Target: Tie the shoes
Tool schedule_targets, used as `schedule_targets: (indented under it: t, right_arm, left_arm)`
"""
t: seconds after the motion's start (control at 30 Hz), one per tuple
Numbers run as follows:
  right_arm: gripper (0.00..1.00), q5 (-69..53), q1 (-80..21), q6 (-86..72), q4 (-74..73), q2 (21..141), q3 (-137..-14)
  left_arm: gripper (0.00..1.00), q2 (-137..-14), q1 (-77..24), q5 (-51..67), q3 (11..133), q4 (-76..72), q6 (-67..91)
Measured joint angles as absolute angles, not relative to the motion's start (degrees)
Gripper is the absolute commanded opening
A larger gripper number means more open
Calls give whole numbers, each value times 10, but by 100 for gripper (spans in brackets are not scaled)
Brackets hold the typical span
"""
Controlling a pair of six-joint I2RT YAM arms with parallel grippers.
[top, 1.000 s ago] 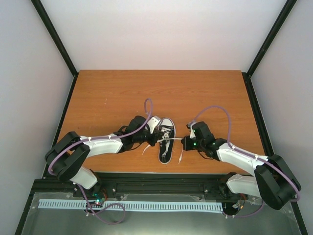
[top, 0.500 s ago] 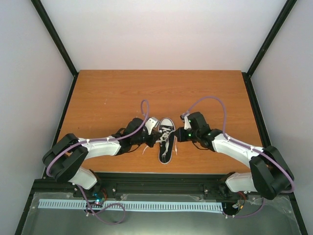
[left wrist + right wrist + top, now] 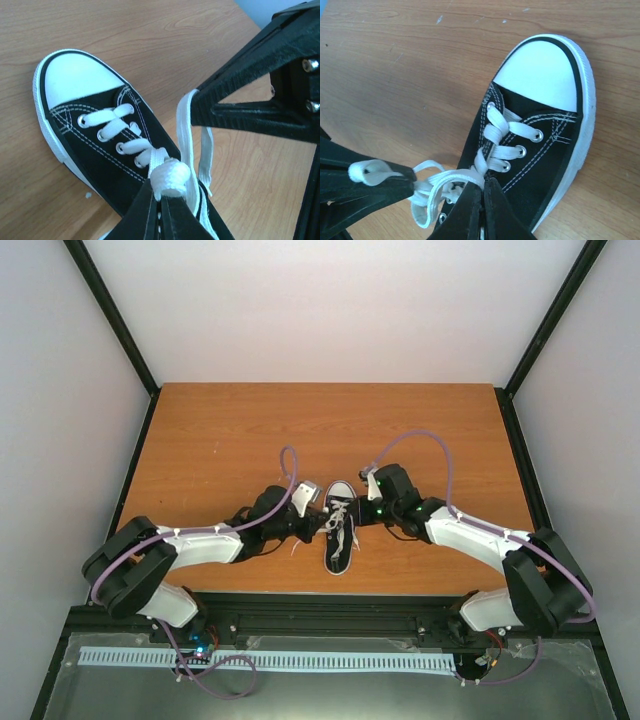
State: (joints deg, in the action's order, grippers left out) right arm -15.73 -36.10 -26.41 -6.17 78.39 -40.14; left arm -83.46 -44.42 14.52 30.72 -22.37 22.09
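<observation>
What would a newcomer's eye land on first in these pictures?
The small black canvas sneaker with a white toe cap lies at the near middle of the brown wooden table. Over it, the left gripper and right gripper each pinch a strand of its white laces.

Wooden table [image 3: 220, 430], white walls [image 3: 330, 310]

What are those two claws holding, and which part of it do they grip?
Both hold the sneaker's white laces. The left claw pinches a folded loop of lace; the right claw pinches a strand close to the lacing.
</observation>
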Motion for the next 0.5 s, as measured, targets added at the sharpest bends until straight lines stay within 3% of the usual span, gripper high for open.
schedule_targets:
  t: [0.5]
  right_arm:
    - [3, -139, -361, -283, -67, 761, -347]
  left_arm:
    - [10, -793, -503, 160, 254, -243, 237]
